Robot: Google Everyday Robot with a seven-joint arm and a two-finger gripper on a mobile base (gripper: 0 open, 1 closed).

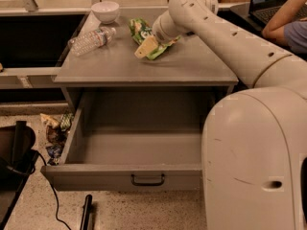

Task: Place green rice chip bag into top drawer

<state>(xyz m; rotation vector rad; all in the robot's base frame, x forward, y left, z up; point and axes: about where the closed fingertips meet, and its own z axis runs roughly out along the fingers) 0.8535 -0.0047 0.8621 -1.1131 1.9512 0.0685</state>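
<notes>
One green rice chip bag (140,28) lies on the grey bench (144,70) at twelve o'clock, with the robot's gripper (146,47) over its near end. Whether the gripper is clamped on the bag or loose cannot be told. The pale arm (225,37) reaches in from three o'clock. A water bottle (91,38) lies on its side at nine o'clock of the bag, a white bowl (105,11) beyond it. At six o'clock the top drawer (96,178) stands pulled out, its dark handle (147,179) centred. Snack packets (55,133) litter the floor at eight o'clock.
</notes>
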